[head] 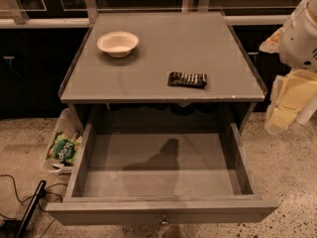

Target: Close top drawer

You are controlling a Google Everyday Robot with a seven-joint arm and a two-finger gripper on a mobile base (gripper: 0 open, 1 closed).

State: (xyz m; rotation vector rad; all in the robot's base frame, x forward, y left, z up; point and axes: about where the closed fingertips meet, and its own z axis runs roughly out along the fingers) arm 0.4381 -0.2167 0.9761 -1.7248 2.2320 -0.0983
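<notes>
Standing open, top drawer (pixel 124 210), pincer (pixel 290 101) off its right (well apart).

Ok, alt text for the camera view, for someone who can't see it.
The top drawer of a grey cabinet stands pulled open and empty. On top sit a white bowl and a dark packet; the end effector is at the right edge.

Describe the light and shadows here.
Camera view: dim, warm light; a dark shadow lies inside the open top drawer; the bowl casts a faint one. Camera view: the gripper is in frame, its open fingers show at right.
</notes>
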